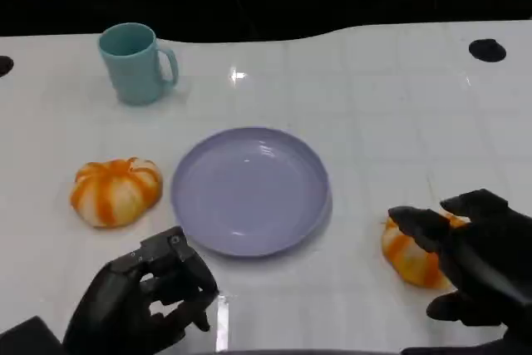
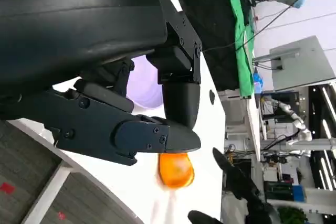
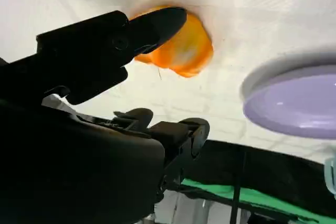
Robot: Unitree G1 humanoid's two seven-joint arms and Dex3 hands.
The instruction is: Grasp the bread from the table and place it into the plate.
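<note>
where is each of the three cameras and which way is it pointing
Head view: from the robot's head or chest, looking down at the table, plate, cup and two breads; left hand and right hand show low in the frame.
Left wrist view: behind the left hand, turned sideways, looking across the table past the plate to the right-side bread.
Right wrist view: behind the right hand, facing the same bread and the plate's rim.
All three share that bread and the plate.

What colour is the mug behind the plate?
The mug is light teal, seen best in the head view.
</note>
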